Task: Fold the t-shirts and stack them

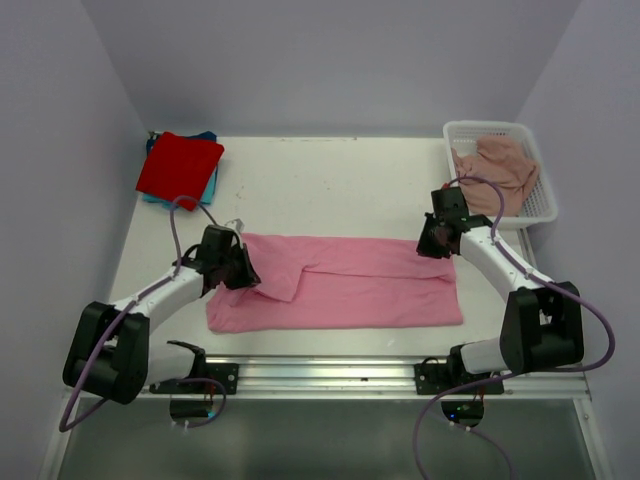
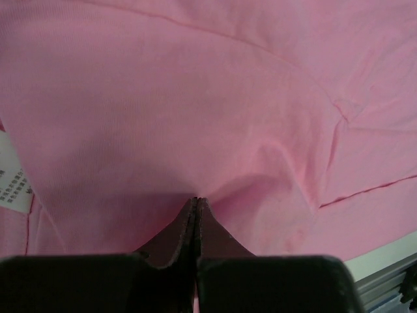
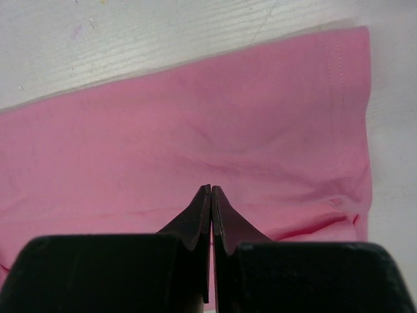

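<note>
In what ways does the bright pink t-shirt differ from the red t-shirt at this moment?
The bright pink t-shirt lies as a long band, partly folded; the red t-shirt is a small folded square. The left pincer is shut at the bright pink one and the right pincer is shut above it; neither touches the red one. Both are plain cloth lying flat.

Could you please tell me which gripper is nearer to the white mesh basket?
Right. The right gripper is close to the white mesh basket's near-left corner, at the bright pink t-shirt's right end; the left gripper is far across, at its left end.
</note>
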`<state>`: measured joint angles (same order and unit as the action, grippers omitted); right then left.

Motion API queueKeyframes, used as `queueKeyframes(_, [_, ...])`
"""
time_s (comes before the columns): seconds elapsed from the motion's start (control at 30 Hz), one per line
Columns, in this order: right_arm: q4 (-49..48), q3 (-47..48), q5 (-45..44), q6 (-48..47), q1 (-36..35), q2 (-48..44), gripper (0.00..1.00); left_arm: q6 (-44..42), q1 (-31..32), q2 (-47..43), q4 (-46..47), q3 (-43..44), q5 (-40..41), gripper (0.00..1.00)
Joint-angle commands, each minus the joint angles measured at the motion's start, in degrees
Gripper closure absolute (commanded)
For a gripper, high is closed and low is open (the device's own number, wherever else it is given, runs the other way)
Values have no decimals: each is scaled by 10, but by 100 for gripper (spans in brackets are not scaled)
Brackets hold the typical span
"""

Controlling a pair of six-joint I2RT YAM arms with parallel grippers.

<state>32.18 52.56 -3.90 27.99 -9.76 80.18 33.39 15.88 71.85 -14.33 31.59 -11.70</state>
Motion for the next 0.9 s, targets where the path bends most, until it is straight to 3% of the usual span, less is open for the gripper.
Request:
queueKeyframes(0.0, [-9,-6,-3,-7,-2,-10,100,4,2,-16,3,-19,-21,100])
queueKeyframes(0.27, [-12,-8,-2,-7,-2,-8,100,25,13,-53,-11,-50,-68,100])
queueKeyframes(0.63, [-4,-11,-8,-8,-3,-16,100,55,34,-107,-3,-135,-61,100])
queueKeyframes(0.77, [-4,-15,-1,-9,-2,-24,100,48,34,-143,-46,-85,-39,100])
queueKeyframes(0.87, [-26,-30,54,-16,-5,-39,100,31,34,-189,-82,9,4,100])
